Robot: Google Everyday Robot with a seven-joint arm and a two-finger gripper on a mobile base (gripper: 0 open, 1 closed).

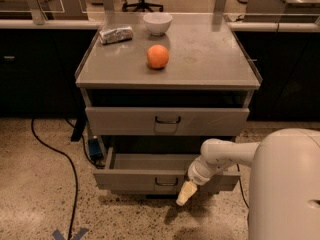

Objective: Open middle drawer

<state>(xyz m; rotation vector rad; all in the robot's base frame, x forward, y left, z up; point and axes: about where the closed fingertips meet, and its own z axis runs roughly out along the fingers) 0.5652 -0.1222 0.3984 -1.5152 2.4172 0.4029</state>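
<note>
Cabinet: a grey metal drawer cabinet [210, 59] stands on a speckled floor, in front of dark counters.
On the cabinet top: a white bowl [157, 23] at the back, a crumpled silvery packet [116, 34] to its left, and an orange [157, 56] nearer the front, well apart from both.
Bowl: upright; the part of its inside that shows looks plain white.
Top drawer [125, 121]: front panel shut or nearly so, with a dark loop handle at its centre.
Middle drawer [130, 176]: below the top drawer, standing open toward the camera; a strip of its plain grey inside [150, 161] shows between the walls.
Middle drawer handle [166, 182]: small dark loop at the centre of the front panel.
Gripper [186, 193]: cream-coloured, pointing down, in front of the middle drawer's front panel, just right of and below the handle.
Gripper state: cannot tell whether it is released or clenched.
Arm [225, 154]: white, reaching in from the robot's body [285, 184] at lower right.
Floor: a black cable [55, 154] curves left of the cabinet.
</note>
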